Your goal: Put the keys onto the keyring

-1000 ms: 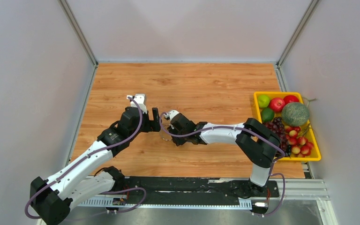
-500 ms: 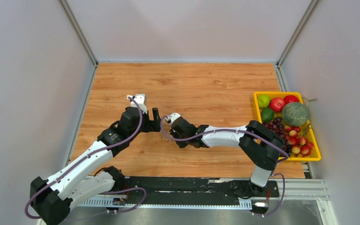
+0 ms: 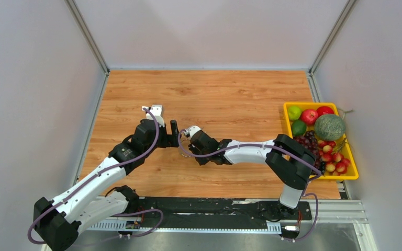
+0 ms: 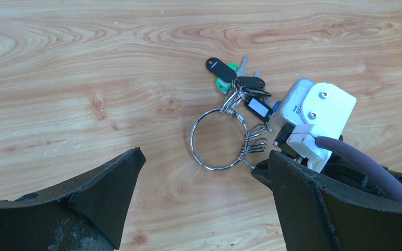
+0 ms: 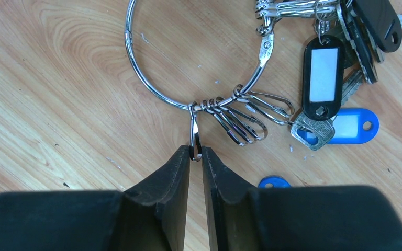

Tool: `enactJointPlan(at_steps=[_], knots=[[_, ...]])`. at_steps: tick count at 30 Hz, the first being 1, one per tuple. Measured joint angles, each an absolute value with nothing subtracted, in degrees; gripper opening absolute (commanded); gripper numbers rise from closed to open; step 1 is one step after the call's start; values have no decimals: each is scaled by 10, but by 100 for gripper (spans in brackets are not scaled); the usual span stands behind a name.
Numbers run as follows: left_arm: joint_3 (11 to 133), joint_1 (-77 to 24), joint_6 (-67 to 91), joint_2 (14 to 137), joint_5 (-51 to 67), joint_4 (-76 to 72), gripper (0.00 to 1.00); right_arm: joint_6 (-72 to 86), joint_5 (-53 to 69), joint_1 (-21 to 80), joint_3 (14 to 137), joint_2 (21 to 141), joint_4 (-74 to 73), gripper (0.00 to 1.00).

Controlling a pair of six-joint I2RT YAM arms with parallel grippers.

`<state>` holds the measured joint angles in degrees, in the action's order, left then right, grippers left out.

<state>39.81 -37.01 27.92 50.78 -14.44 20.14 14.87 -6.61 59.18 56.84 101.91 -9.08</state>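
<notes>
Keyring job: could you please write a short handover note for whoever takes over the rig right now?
Left gripper: open, hovering over the keyring, holding nothing.
Right gripper: shut on one snap clip that hangs from the keyring.
Keyring lies flat on the wooden table.
Done: tagged keys hang bunched from clips on the ring.
Left: several empty clips beside the pinched one. A blue piece by the right gripper is half hidden, and I cannot tell if it is attached.

Far half of table (image 3: 214, 89) open; keys (image 4: 251, 82), right pincer (image 5: 195, 154) crowd keyring (image 4: 191, 141) (fruit tray (image 3: 348, 176) well apart).
</notes>
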Motion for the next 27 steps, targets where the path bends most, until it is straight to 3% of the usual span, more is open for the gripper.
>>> enactJointPlan(at_steps=[7, 15, 27], knots=[[398, -370, 279, 508, -144, 201, 100, 148, -66, 592, 569, 1019, -90, 19], [398, -370, 280, 508, -142, 202, 100, 142, -70, 594, 569, 1020, -83, 0], [398, -370, 280, 487, -132, 206, 100, 106, -57, 607, 527, 973, -92, 0]])
